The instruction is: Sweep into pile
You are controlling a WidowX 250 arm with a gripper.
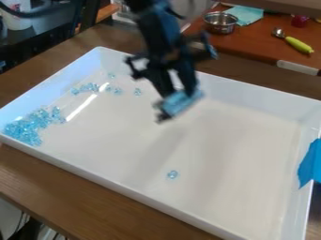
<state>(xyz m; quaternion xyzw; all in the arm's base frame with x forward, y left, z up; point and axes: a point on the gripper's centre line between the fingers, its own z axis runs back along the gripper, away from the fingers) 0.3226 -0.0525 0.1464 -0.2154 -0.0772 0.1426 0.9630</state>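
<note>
- Brown wood table (81, 200): main surface, woodgrain top, runs out past the tray on the near and far sides.
- White tray (222, 126): big, rectangular, raised walls, sits at a slant on the table. Soft shadow on its floor below the arm.
- Second table (260, 40): reddish-brown top, upper right, behind the first one.
- Robot arm (150, 23): black, comes in from the top edge, angled down over the tray's far half.
- Gripper (175, 97): above the tray floor, tilted. Can't tell if the jaws are apart or together.
- Blue sheet (309, 161): stuck over the tray's right wall.
- Bead pile (26, 129): clear light-blue beads, heaped in the tray's left corner, thinning out toward the far side.
- Light-blue piece (182, 101): at the gripper's lower end. Can't say if it's gripped or attached.
- Metal bowl (220, 28): on the second table, near its left end.
- Teal cloth (248, 14): just beside the bowl.
- Utensil (299, 45): yellow-green handle, metal head, lying on the second table, right of the bowl.
- Loose beads (89, 87): scattered along the far-left part of the tray floor.
- Stray beads (172, 174): tiny clump, near-middle of the tray floor, well apart from the pile.
</note>
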